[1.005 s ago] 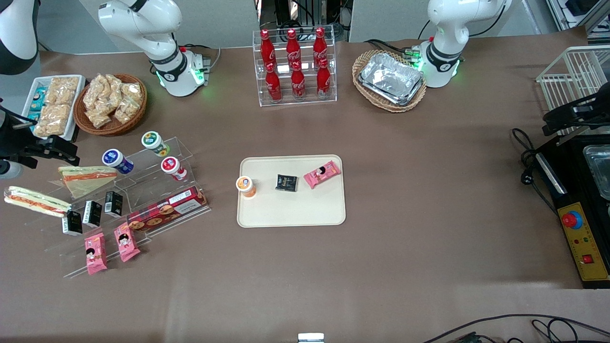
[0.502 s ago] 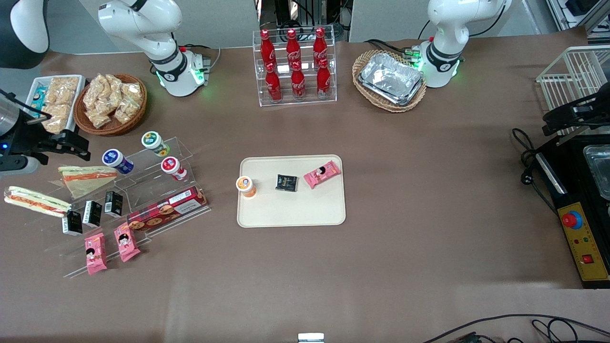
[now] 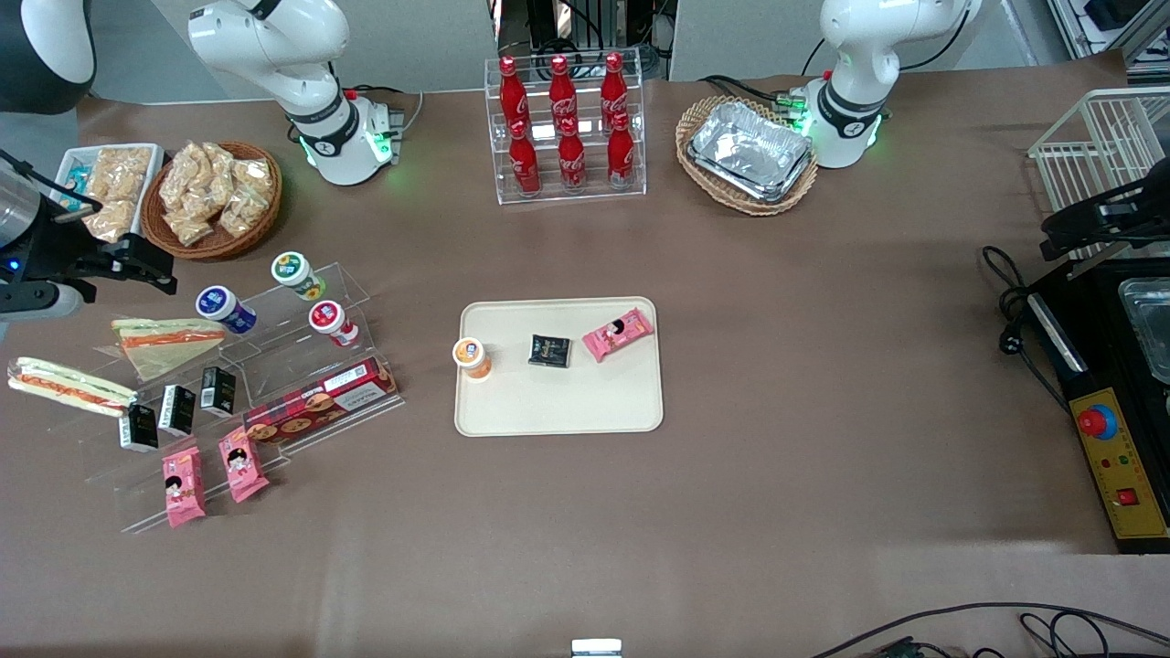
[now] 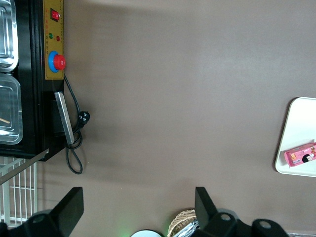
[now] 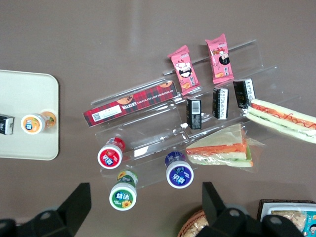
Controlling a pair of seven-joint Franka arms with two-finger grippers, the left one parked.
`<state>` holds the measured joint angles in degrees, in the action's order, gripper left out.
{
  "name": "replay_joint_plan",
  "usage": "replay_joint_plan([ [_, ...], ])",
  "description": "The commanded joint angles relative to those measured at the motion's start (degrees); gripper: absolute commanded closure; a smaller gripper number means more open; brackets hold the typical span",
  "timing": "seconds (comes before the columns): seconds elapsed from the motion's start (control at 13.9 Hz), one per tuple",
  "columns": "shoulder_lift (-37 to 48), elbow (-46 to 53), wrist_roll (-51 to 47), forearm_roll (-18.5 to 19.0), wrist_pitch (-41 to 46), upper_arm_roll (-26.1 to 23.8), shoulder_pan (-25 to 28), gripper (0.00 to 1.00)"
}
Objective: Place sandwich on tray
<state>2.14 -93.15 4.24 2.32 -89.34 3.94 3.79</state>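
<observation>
End effector (image 3: 151,270) open, empty, hovering above the clear display stand (image 3: 274,366), near the snack basket (image 3: 212,196). Sandwich (image 3: 69,386) lies on the stand's end, well apart from the tray (image 3: 558,411) mid-bench.

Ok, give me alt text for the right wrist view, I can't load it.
The open gripper hangs above a clear stepped rack of snacks; the long sandwich lies at the rack's end, beside a triangular sandwich. The tray holds an orange-lidded cup.
</observation>
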Motion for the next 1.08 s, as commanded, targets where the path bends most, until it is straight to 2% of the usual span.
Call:
replay_joint_plan([
  [0.0,2.1,-1.6,1.0,-0.1,0.2,1.5,-1.1,0.00],
  [0.22,1.9,-1.6,0.0,-0.2,-0.1,2.4,-1.8,0.00],
  [0.43,0.9,-1.2,-3.2,-1.0,0.0,2.7,-5.2,0.00],
  [0.65,-0.3,-0.7,-7.7,-0.5,0.4,2.7,-5.5,0.00],
  [1.0,-2.3,0.0,-6.5,-0.5,-0.3,3.7,-6.3,0.00],
])
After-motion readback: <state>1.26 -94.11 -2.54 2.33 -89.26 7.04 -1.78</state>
